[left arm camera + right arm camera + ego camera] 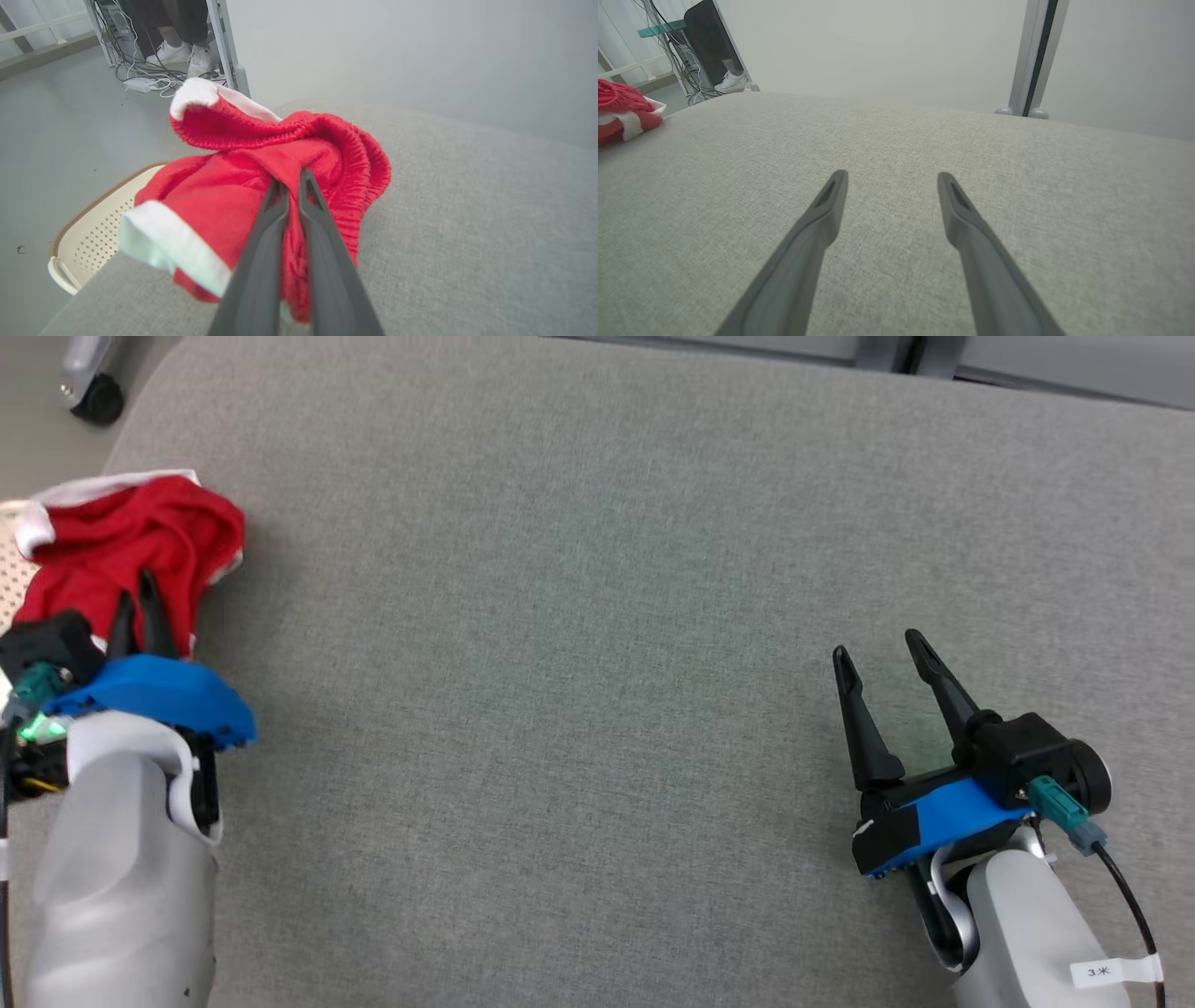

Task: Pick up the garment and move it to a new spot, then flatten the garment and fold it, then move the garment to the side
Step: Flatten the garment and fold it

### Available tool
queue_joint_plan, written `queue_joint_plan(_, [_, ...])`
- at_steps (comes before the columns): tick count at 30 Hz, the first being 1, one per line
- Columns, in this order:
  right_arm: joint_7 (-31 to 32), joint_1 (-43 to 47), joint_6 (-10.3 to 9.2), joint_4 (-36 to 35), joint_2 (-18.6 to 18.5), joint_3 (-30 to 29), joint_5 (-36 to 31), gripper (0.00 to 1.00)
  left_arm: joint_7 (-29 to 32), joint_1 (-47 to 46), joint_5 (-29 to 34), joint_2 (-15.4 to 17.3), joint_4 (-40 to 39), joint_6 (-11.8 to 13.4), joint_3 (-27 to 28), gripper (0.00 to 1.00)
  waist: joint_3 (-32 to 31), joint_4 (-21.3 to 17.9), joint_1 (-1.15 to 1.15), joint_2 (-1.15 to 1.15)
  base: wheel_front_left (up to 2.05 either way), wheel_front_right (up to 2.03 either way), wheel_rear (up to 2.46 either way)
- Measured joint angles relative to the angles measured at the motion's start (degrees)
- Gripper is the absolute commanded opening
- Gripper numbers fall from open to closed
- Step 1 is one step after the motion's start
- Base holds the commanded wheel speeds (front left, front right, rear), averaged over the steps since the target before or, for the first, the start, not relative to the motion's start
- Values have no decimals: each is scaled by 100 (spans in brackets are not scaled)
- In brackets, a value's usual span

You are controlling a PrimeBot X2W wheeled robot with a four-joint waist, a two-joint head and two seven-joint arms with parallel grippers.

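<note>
At the far left corner of the desk (579,672), the red garment (140,546) lies in a bunched heap. Part of it hangs over the left edge, and a cream basket (88,233) sits just below. The left end effector (133,593) is right on the heap, coming at it from the near side. Its two fingers are pressed almost together and pinch a fold of red cloth. The rest of the heap lies just past the tips and on both sides of them. It is so crumpled that I cannot tell its long way. The right end effector (878,647) is well apart, toward the near right corner, fingers spread, holding nothing. So the left arm is the close one. I think the next move is to lift the garment and carry it right, toward the middle of the desk.
</note>
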Motion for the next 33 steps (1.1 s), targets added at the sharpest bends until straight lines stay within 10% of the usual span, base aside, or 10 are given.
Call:
queue_joint_plan(14, [1, 163, -1, 79, 8, 216, 668, 100, -7, 254, 520, -426, -1735, -227, -861, 0, -477, -1170, 0, 0, 0, 0, 0])
queue_joint_plan(33, [1, 346, -1, 80, 3, 356, 921, 100, -7, 881, -335, -742, -1619, -213, -2461, 0, -784, -3110, 0, 0, 0, 0, 0])
